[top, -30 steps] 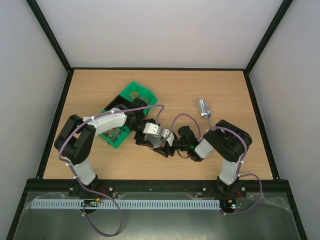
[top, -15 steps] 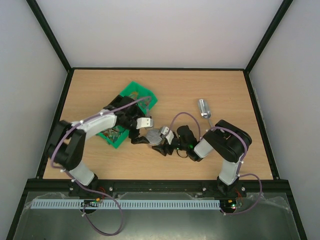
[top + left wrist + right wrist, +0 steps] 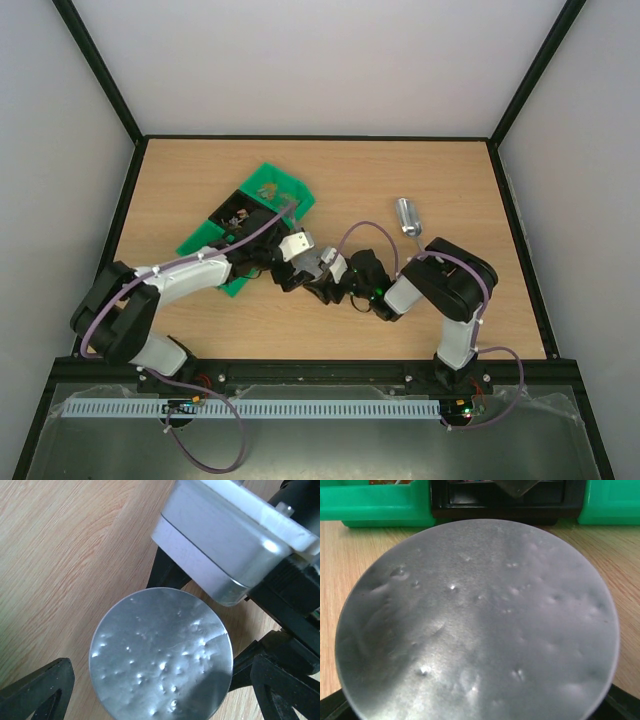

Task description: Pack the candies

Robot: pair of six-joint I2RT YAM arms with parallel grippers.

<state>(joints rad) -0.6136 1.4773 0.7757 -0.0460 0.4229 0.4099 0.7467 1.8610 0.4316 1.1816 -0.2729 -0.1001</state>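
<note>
Dropped the left arm point(image 3: 190, 272) low and swung its elbow out toward the near-left corner of the table point(image 3: 420, 170), off most of the green tray point(image 3: 270, 185), baring the tray's black middle compartment point(image 3: 236, 214). Spread the left fingers point(image 3: 37, 687) slightly wider, on either side of the round silver lid point(image 3: 161, 655). Nudged the right gripper point(image 3: 322, 282), with the lid in it, a touch left and farther from the bases.

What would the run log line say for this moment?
left tool: open over round silver lid | right tool: shut on lid
</note>
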